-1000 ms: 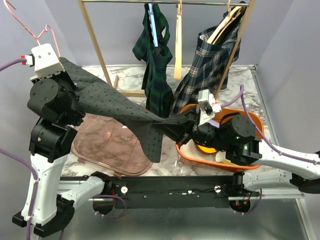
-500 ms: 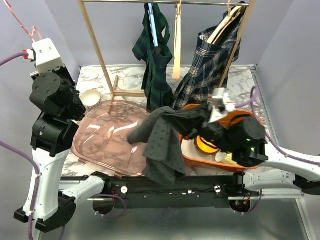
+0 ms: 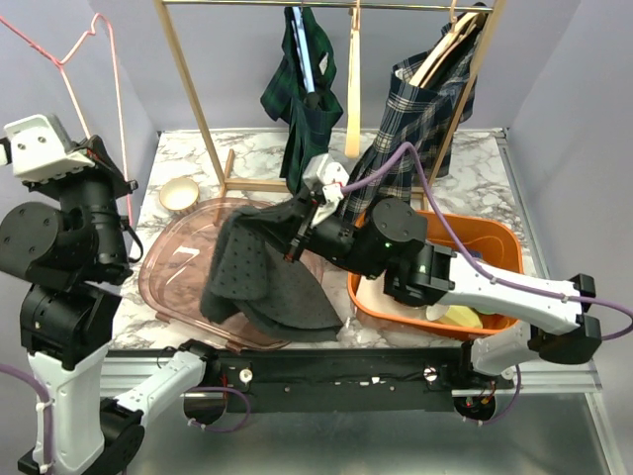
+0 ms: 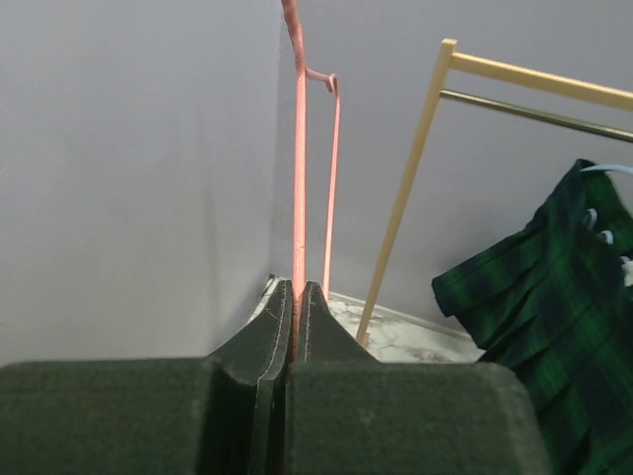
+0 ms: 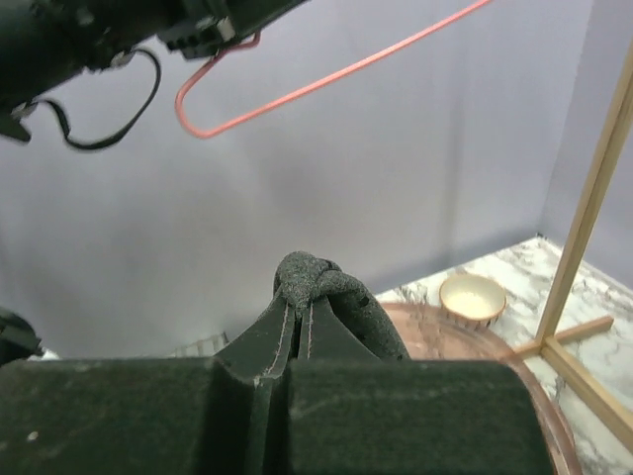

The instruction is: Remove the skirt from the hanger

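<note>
Where a second ago the dotted grey skirt (image 3: 252, 282) was pulled taut between both arms, from above it's clean off now! The right gripper (image 3: 297, 233) has swung it left, away from the orange basin (image 3: 495, 233), and the cloth hangs in the air above the pink tray (image 3: 173, 262). Over on the far left, the left gripper (image 3: 121, 188) has carried the pink wire hanger (image 3: 111, 69) up high, completely bare, well apart from the skirt. That's the separation the task wanted. I'd say only setting the skirt down remains.

On to the left wrist view: both fingers (image 4: 267, 336) are pressed together on the hanger's thin wire, which runs straight up against the grey wall. No grey fabric here at all, just the wooden rack (image 4: 415, 168) and a green plaid skirt (image 4: 554, 287) off to the right.

Now the right wrist view: its jaws are pinched tight on a bunched fold of the skirt, the wad bulging just past the tips. Beyond it sits the tray, a small bowl (image 5: 472, 295) at its far side, and the empty hanger floats overhead.
</note>
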Motion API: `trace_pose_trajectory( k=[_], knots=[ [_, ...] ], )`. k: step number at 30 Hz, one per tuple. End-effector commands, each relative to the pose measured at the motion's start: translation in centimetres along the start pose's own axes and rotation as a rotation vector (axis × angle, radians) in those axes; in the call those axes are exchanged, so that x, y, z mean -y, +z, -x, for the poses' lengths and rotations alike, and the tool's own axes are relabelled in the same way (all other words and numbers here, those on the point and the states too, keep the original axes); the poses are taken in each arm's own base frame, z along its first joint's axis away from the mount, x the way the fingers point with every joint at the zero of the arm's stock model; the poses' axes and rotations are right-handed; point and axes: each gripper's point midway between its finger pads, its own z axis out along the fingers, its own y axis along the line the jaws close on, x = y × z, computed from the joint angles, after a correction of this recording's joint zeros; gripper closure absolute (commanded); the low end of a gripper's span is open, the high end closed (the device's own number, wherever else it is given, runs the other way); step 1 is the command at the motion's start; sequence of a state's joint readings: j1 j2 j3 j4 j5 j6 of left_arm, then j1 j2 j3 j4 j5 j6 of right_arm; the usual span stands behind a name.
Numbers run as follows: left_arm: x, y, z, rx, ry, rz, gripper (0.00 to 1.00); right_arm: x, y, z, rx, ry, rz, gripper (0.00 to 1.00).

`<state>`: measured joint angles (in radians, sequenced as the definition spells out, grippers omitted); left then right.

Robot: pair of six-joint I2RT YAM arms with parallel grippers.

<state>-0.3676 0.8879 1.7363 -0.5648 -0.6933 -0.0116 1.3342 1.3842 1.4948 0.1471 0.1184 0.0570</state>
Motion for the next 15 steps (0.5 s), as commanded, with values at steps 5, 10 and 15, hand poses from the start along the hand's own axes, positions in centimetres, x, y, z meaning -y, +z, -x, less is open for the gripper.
trace_pose_trajectory(
  k=[5, 10, 15],
  knots=[
    [1.0, -2.1, 3.6, 0.105, -0.163, -0.137, 1.00, 2.6, 1.8, 11.1, 0.345, -0.098, -0.171, 0.99],
    [0.9, -2.2, 3.1, 0.097, -0.187, -0.128, 1.00, 1.6, 3.2, 13.5, 0.425, -0.186, -0.132, 0.99],
    [0.4, -2.0, 3.1, 0.111, -0.170, -0.102, 1.00, 1.6, 4.9, 14.0, 0.439, -0.220, -0.146, 0.99]
  ],
)
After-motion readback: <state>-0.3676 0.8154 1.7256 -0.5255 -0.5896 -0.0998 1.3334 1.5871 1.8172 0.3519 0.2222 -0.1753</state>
